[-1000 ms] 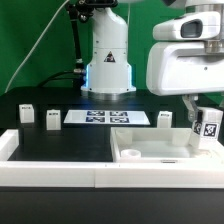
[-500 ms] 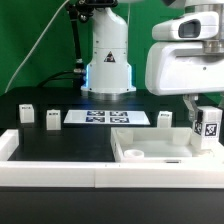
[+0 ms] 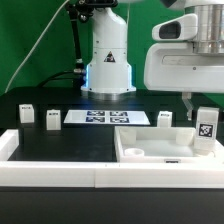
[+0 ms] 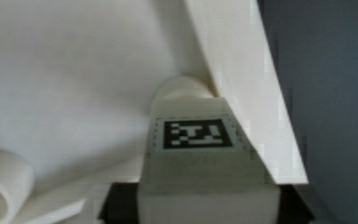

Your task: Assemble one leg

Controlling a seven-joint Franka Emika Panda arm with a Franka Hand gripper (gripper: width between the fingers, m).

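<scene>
Wrist view: fingers (image 4: 123,208), mostly cut off, clamped on 1 tagged leg (image 4: 202,165) beside tray (image 4: 229,60) wall.

Four legs (image 3: 27,115) (image 3: 52,119) (image 3: 166,118) (image 3: 206,128) — one tray (image 3: 150,158), marker board (image 3: 97,118)

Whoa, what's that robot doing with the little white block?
The robot arm's gripper is shut on one leg, the small white block with a square tag. It holds it upright at the corner of the big white tray-like piece, on the exterior view's right. Three more legs stand on the black table near the marker board.
</scene>
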